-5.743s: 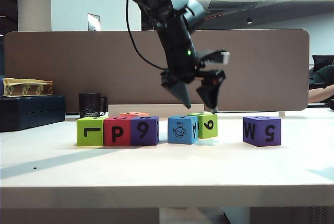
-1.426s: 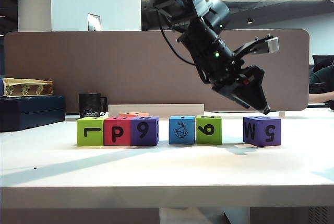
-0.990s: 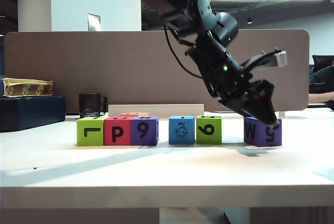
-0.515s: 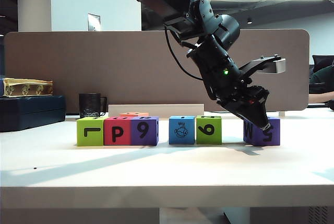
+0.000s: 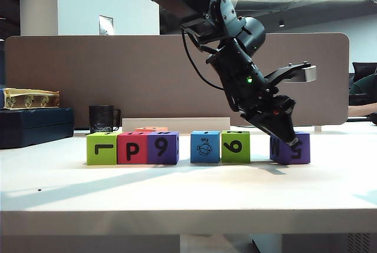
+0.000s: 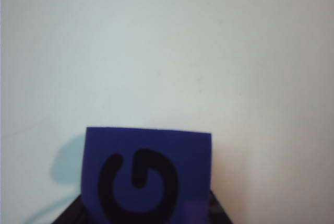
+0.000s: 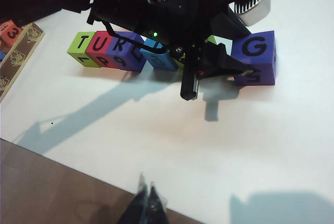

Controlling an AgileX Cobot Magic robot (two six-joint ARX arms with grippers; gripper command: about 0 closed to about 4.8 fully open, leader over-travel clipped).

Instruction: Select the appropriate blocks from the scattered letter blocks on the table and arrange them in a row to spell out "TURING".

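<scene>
On the white table (image 5: 188,188) stand a lime green block (image 5: 101,148), a red one (image 5: 132,148) and a purple one (image 5: 163,147), touching in a row. A light blue fish block (image 5: 205,146) and a green block (image 5: 235,146) follow after a small gap. Seen from the right wrist, the row's tops read T (image 7: 83,46), U (image 7: 102,44), R (image 7: 125,44). My left gripper (image 5: 290,141) reaches across, shut on the purple G block (image 6: 148,174), which stands on the table at the right end (image 5: 297,151). My right gripper (image 7: 147,198) hangs shut and empty over the table's front edge.
A black mug (image 5: 103,118) stands behind the row at the left, and an orange block (image 5: 151,129) lies just behind the row. Dark and yellow boxes (image 5: 35,124) sit at far left. The brown-grey partition panel (image 5: 88,76) closes the back.
The left gripper swung right from above the blue and green blocks, sank onto the purple G block and closed on its sides. That block has shifted slightly left.
</scene>
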